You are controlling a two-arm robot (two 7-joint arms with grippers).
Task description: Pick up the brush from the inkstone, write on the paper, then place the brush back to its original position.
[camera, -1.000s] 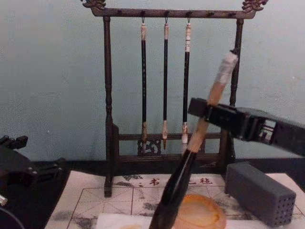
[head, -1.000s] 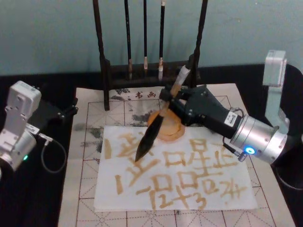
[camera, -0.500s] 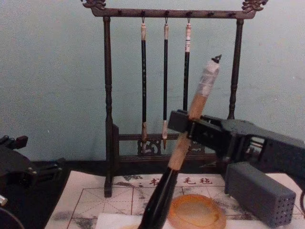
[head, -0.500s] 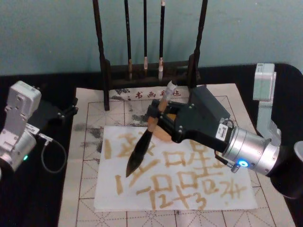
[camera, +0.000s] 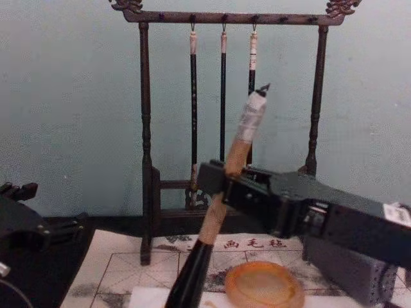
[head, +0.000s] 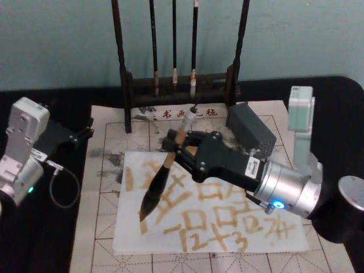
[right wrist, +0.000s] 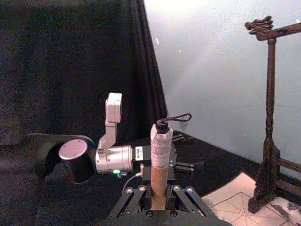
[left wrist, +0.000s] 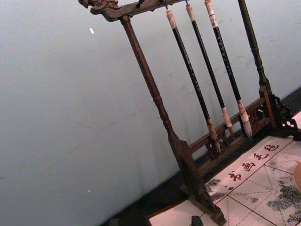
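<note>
While the right gripper [head: 174, 147] clamps its jaws on the brush [head: 156, 185], the tip seems barely above the paper [head: 128, 236]. Pressing hard could drag the sheet. The left gripper [head: 86, 131] idles far left.

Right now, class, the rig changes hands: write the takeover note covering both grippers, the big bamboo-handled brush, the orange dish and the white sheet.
Right gripper: shut on the thick tan-handled, black-tipped calligraphy brush, held tilted, tip over the left part of the white paper sheet; contact cannot be told.
Left gripper: parked at the left, away from the paper.
Round orange-amber inkstone: empty, in front of the dark wooden brush rack.
Done: brush picked up. Left: write, then return the brush to the inkstone.
</note>
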